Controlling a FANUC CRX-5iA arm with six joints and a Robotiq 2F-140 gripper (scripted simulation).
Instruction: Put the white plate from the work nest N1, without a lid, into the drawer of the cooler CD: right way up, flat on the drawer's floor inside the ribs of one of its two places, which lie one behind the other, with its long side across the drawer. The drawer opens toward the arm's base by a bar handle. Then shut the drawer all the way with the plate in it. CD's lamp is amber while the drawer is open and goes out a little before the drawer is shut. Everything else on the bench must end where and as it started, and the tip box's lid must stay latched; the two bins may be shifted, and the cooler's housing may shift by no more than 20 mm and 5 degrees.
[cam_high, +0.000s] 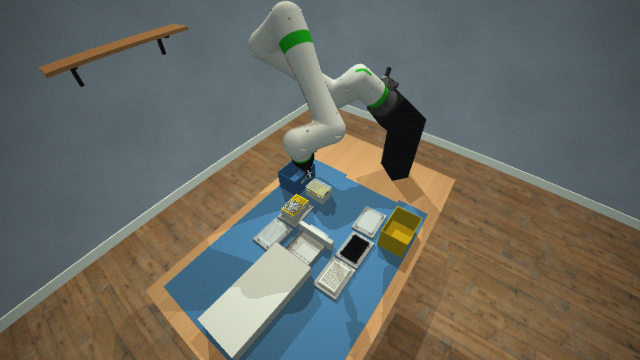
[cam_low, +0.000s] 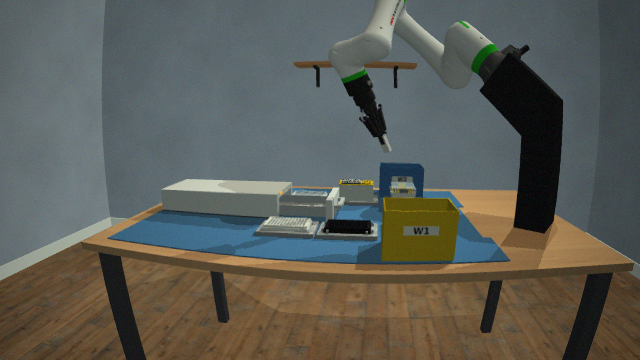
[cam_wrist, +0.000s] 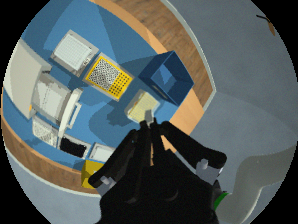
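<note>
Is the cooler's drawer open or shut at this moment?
Open. In the top view the drawer juts from the cooler toward the arm's base, its floor exposed. The gripper hangs shut and empty above the bench.

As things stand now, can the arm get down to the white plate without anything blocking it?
Probably yes. The shut, empty pincer hangs high over the blue bin, and the white plate lies uncovered, nothing above it.
</note>
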